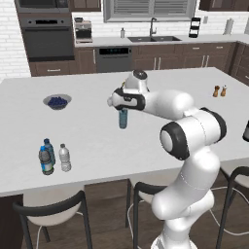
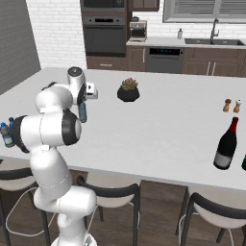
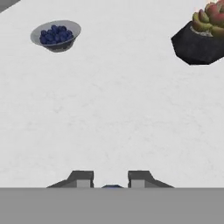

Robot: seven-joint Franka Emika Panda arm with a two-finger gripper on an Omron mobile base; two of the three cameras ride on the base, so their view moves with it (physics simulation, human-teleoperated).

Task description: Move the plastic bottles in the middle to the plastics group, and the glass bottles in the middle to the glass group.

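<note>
My gripper is shut on the top of a blue-tinted plastic bottle, which hangs upright over the middle of the white island counter. Its blue cap peeks out between my fingertips. I cannot tell whether its base touches the counter. Near the front left edge stands the plastics group: a dark grey labelled bottle and a blue one, with a clear white-capped bottle next to them. A dark glass bottle with a red top stands at the far right.
A bowl of blueberries sits at the back left, and a black pot with a succulent behind the gripper. Two small shakers stand at the back right. Dark stools line the front edge.
</note>
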